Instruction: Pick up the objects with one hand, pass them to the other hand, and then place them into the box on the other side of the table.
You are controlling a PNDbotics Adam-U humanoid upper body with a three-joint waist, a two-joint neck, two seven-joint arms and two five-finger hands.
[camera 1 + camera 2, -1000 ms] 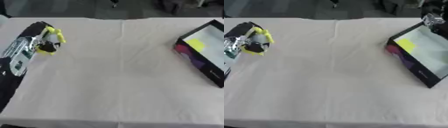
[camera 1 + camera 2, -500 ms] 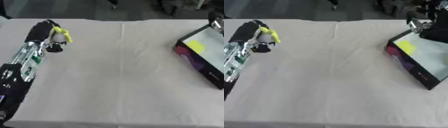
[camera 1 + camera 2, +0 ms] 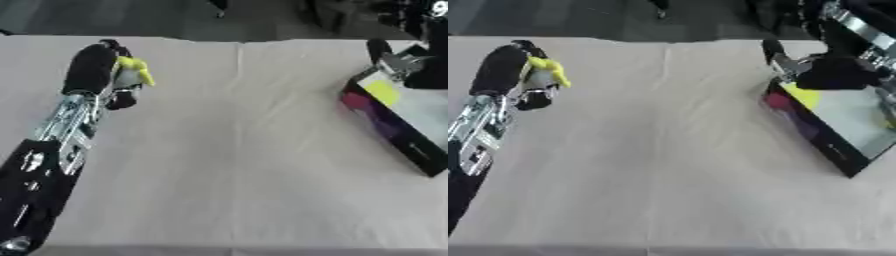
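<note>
My left hand is stretched out over the far left of the table, fingers curled round a small yellow and white object. The open box, dark-walled with a pale floor and a yellow item inside, stands at the right edge. My right hand hangs over the box's far left corner, coming in from the upper right; its finger pose is blurred.
A beige cloth covers the whole table. Beyond the far edge lies a dark floor with chair legs.
My left arm has moved to the right over the table with the yellow object in hand. My right hand has come into view over the box.
</note>
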